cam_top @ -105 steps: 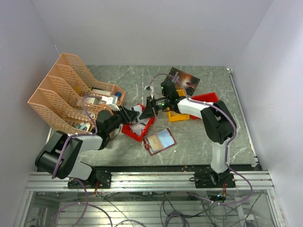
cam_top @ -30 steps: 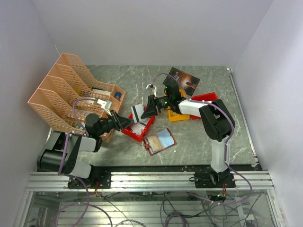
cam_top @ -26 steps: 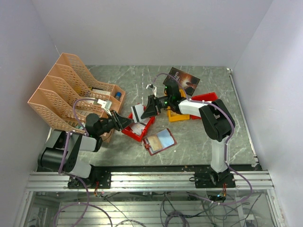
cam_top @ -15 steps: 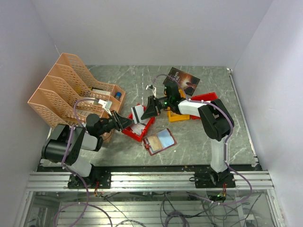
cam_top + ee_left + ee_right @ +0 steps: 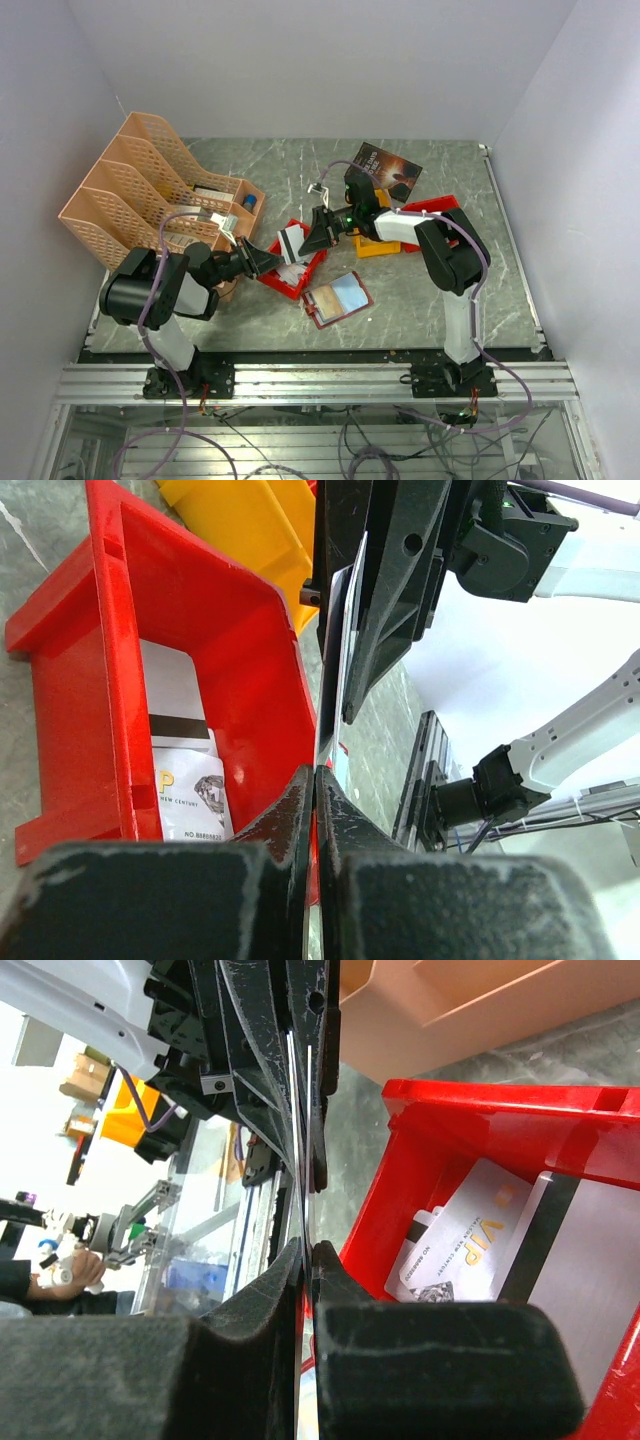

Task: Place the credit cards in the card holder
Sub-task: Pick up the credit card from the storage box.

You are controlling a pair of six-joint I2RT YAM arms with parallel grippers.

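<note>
A pale credit card [image 5: 291, 243] stands on edge above the red bin [image 5: 318, 258], gripped from both sides. My left gripper [image 5: 268, 262] is shut on its near edge, and my right gripper [image 5: 308, 240] is shut on the far edge. In the left wrist view the card [image 5: 335, 670] runs as a thin strip from my left gripper [image 5: 316, 772] up into the right fingers [image 5: 385, 590]. In the right wrist view my right gripper [image 5: 306, 1248] pinches the card [image 5: 300, 1140]. More credit cards [image 5: 470, 1230] lie in the bin. The card holder [image 5: 337, 298] lies open on the table.
An orange file rack [image 5: 150, 195] fills the left side. A yellow bin [image 5: 375, 245], a second red bin [image 5: 435, 208] and a dark booklet [image 5: 388, 172] sit behind the right arm. The card holder lies just right of the red bin.
My left gripper has closed on the card that the right gripper was holding. The left arm's elbow has swung slightly; the right arm has barely moved.
</note>
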